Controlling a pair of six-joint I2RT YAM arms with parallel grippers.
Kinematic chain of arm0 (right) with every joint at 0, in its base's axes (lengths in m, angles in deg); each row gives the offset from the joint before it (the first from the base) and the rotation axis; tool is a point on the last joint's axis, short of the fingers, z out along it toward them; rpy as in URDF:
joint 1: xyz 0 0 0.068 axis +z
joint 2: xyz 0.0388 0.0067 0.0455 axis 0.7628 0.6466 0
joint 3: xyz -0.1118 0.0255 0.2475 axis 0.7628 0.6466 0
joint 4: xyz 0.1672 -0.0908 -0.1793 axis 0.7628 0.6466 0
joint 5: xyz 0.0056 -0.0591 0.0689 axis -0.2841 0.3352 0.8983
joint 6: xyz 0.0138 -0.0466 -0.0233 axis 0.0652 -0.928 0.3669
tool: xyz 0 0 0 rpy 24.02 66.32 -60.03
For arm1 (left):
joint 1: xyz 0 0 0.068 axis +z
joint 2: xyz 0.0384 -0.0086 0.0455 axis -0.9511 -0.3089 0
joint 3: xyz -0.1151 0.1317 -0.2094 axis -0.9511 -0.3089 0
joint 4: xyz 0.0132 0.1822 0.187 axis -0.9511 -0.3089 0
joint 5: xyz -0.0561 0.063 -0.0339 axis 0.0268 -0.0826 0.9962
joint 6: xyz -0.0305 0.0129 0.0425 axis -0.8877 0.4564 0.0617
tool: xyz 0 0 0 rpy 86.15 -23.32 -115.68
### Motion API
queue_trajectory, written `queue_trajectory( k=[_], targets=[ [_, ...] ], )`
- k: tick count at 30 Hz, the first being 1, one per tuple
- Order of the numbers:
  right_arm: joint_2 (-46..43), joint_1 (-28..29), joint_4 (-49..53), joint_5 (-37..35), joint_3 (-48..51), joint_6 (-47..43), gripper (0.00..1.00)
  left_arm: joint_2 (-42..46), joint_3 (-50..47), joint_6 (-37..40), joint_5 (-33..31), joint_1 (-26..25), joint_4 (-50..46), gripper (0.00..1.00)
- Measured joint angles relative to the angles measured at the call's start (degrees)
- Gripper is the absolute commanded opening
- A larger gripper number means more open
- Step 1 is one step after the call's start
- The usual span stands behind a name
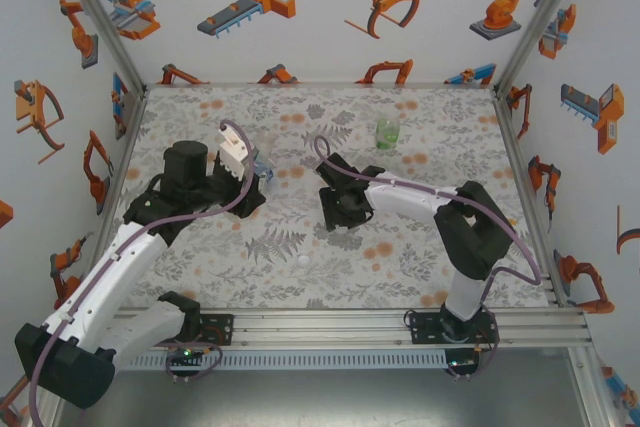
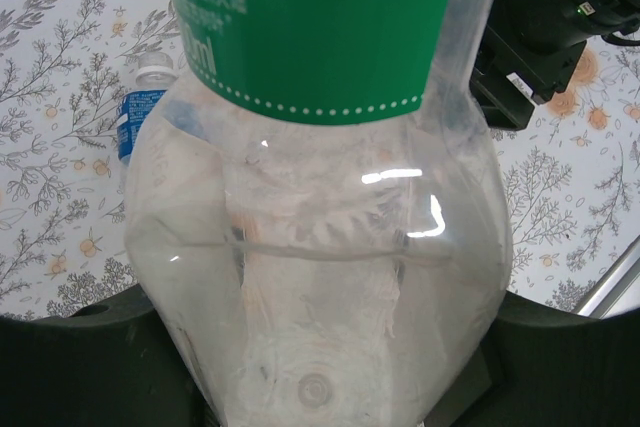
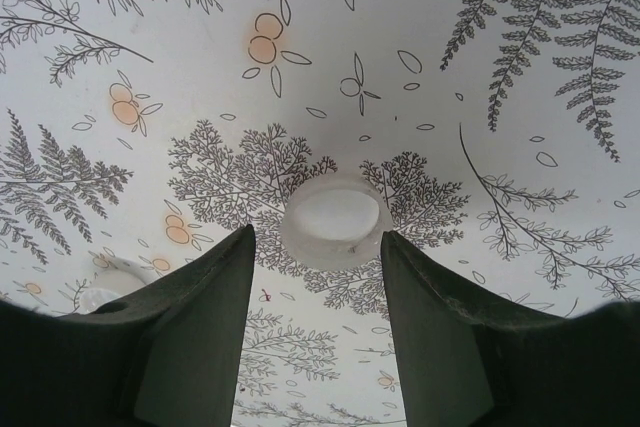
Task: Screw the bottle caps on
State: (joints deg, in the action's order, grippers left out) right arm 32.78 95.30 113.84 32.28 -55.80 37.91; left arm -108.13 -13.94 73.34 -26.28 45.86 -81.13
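Left gripper (image 1: 238, 157): I see it clamped on a clear bottle (image 2: 320, 247) with a green label. Right gripper (image 3: 318, 235): fingers apart, either side of a white cap (image 3: 335, 217) on the table (image 3: 520, 277). Blue-labelled bottle (image 2: 135, 117) lies nearby.

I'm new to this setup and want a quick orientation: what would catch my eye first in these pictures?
First, the clear bottle with a green label, looming right in front of the left wrist camera, held by the left gripper. Next, a white cap lying on the fern-printed table, just at the open fingertips of the right gripper. A green-tinted bottle stands alone at the table's far side.
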Motion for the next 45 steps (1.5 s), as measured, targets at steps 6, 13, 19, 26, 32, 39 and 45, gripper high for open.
queue_trajectory(
  k=[6, 13, 19, 26, 32, 39, 45],
  targets=[
    [0.85, 0.0, -0.07, 0.0, 0.0, 0.02, 0.5, -0.15, 0.0, 0.0, 0.0, 0.0, 0.02, 0.02],
    [1.7, 0.0, -0.96, 0.0, 0.35, 0.09, 0.38, -0.15, 0.0, 0.0, 0.02, 0.0, 0.02, 0.02],
    [1.66, -0.02, -2.45, 0.22, 1.27, 0.76, 0.22, -0.37, 0.0, 0.0, 0.02, 0.0, 0.02, 0.02],
    [-1.01, -1.53, -10.56, 6.82, 6.56, 3.76, 0.21, -0.44, 0.0, 0.0, 0.02, 0.0, 0.09, 0.02],
    [-3.48, -7.48, -24.33, 17.66, 15.26, 10.05, 0.27, -0.44, 0.0, 0.0, 0.02, 0.0, 0.2, 0.02],
    [-7.56, -11.85, -28.74, 21.09, 21.51, 12.44, 0.4, -0.42, 0.0, 0.0, 0.02, 0.0, 0.57, 0.02],
    [-11.69, -12.35, -21.59, 16.31, 22.12, 10.12, 0.44, -0.44, 0.0, 0.0, 0.02, 0.0, 0.72, 0.02]
  ],
)
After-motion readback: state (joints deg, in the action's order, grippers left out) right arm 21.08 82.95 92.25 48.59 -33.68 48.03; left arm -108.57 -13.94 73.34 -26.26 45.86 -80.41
